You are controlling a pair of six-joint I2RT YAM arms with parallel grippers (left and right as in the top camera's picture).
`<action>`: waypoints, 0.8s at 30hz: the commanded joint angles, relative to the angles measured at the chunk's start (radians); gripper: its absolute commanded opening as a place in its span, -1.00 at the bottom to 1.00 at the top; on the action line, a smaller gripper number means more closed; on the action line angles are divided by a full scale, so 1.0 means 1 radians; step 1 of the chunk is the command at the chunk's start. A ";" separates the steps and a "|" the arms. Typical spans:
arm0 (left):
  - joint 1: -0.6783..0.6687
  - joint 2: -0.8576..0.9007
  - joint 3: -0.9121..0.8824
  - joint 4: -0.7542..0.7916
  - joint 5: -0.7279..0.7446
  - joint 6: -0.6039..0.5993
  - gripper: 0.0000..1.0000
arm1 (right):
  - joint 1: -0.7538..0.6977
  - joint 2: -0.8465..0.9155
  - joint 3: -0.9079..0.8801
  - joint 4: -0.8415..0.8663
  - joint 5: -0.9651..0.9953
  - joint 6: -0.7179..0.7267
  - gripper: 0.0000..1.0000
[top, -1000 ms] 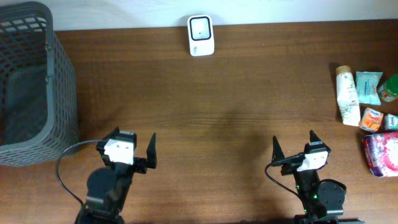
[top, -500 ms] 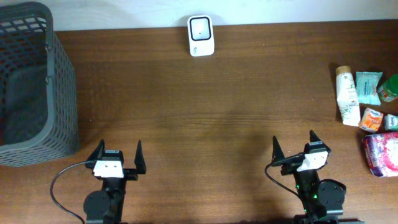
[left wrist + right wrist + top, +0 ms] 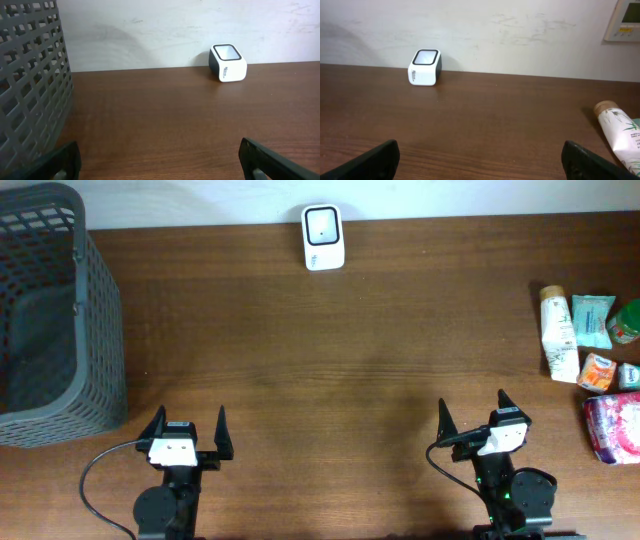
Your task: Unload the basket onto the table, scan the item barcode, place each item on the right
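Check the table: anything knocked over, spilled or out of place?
Nothing stands out. The scanner sits upright at the back edge, the items lie bunched at the right edge, and the basket stands at the left.

White scanner (image 3: pixel 323 237) rear centre; packaged items (image 3: pixel 598 370) right

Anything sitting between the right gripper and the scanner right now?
Nothing: only bare table lies between the right gripper and the scanner, as the overhead and right wrist views show.
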 commanded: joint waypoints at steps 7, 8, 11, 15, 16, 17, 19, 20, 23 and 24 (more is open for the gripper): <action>0.004 -0.011 -0.008 0.001 0.019 -0.007 0.98 | 0.007 -0.007 -0.008 -0.001 -0.002 -0.007 0.97; 0.005 -0.011 -0.008 0.001 0.019 -0.007 0.98 | 0.007 -0.007 -0.008 -0.001 -0.002 -0.007 0.98; 0.005 -0.011 -0.008 0.001 0.019 -0.007 0.98 | 0.007 -0.007 -0.008 -0.001 -0.002 -0.007 0.97; 0.004 -0.011 -0.008 0.002 0.019 -0.007 0.98 | 0.007 -0.007 -0.008 -0.001 -0.002 -0.007 0.97; 0.005 -0.011 -0.008 0.002 0.019 -0.007 0.98 | 0.007 -0.007 -0.008 -0.001 -0.002 -0.007 0.98; 0.005 -0.011 -0.008 0.002 0.019 -0.007 0.98 | 0.007 -0.007 -0.008 -0.001 -0.002 -0.007 0.97; 0.004 -0.011 -0.008 0.002 0.019 -0.007 0.99 | 0.007 -0.007 -0.008 -0.001 -0.002 -0.007 0.97; 0.004 -0.011 -0.008 0.002 0.019 -0.007 0.98 | 0.007 -0.007 -0.008 -0.001 -0.002 -0.007 0.97; 0.004 -0.011 -0.008 0.002 0.019 -0.007 0.99 | 0.006 -0.007 -0.008 -0.001 -0.002 -0.007 0.98; 0.005 -0.011 -0.008 0.002 0.019 -0.007 0.98 | 0.000 -0.007 -0.008 -0.003 -0.001 -0.007 0.97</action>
